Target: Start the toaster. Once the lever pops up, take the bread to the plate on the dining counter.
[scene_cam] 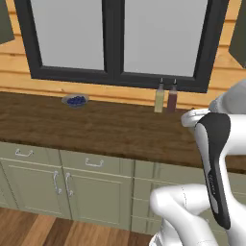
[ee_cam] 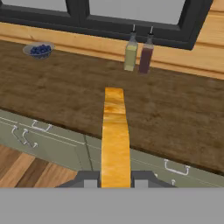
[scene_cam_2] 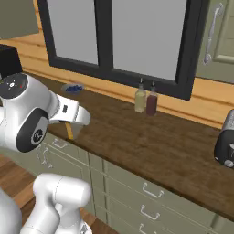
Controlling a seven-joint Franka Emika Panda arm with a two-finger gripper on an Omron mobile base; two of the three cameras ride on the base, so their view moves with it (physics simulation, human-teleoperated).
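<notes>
Gripper: in our hand view the gripper [ee_cam: 115, 180] is clamped on the bread [ee_cam: 116, 135], one finger on each broad face.
Bread: we see it edge-on, a golden slice with a darker crust, jutting forward above the front edge of the wood counter [ee_cam: 65, 98]; a sliver of it [scene_cam_2: 69, 130] shows below the wrist in the right base view.
Toaster: at the far right [scene_cam_2: 226, 141], well apart from the slice.
Handling: we judge it light, fairly stiff, crumbly under pressure.
Hold: across the flat faces near one end, as now, seems soundest to us.
Bystanders: two bottles [ee_cam: 131, 53] and a bowl of blueberries [ee_cam: 39, 50] by the window.
</notes>
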